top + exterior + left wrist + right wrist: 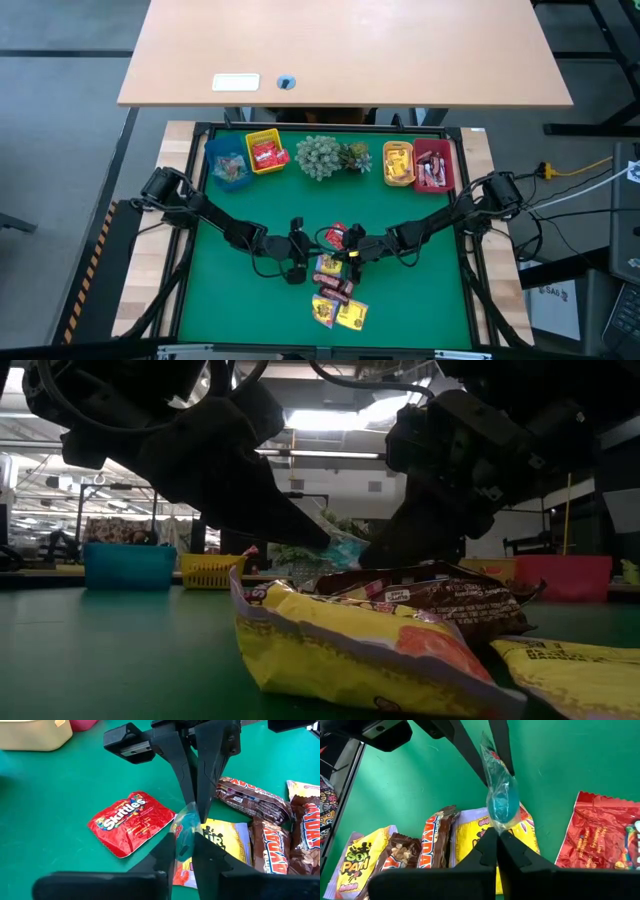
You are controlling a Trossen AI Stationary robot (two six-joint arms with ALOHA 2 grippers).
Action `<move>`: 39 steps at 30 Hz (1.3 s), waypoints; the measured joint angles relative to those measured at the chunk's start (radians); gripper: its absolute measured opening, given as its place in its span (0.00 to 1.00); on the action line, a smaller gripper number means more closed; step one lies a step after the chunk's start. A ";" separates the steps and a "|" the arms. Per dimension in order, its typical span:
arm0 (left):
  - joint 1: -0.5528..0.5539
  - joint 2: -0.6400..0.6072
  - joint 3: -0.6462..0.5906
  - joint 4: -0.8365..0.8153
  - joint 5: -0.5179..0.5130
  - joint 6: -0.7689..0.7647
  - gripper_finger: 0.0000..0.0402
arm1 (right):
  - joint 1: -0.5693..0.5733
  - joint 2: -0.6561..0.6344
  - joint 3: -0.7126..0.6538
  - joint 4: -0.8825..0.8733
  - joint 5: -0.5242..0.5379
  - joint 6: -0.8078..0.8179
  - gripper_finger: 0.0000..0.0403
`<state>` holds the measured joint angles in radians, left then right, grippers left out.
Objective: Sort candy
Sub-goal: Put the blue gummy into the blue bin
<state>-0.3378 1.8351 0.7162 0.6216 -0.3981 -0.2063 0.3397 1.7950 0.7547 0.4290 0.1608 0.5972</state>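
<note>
Above middle of green table point(230, 290), small blue sweet in clear crinkly wrapper point(501, 802) hangs between two arms. Right end effector point(496, 836) clamped tight on one wrapper tail; left end effector point(184, 851) pinching opposite tail, fingers nearly together. Risk: both pulling, so wrapper tears or slips free. Sweet drops onto red Skittles packet point(131, 822) or brown bars point(255, 800) below.
</note>
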 joint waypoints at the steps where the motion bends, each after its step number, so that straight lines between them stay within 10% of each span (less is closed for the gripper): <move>1: 0.000 0.000 0.000 0.000 0.000 0.000 0.10 | 0.000 0.000 0.000 0.000 0.000 0.000 0.00; 11: 0.000 0.000 0.000 0.000 0.000 0.000 0.08 | 0.000 0.000 0.000 0.000 0.000 0.000 0.03; 25: 0.000 0.000 0.000 0.000 0.000 0.000 0.08 | 0.000 -0.045 0.000 -0.046 -0.012 0.000 0.50; 39: 0.001 0.000 0.000 0.007 -0.003 -0.039 0.08 | 0.000 -0.268 0.000 -0.336 -0.013 0.000 0.55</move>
<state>-0.3367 1.8351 0.7158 0.6286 -0.4008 -0.2449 0.3397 1.5266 0.7547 0.0930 0.1474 0.5972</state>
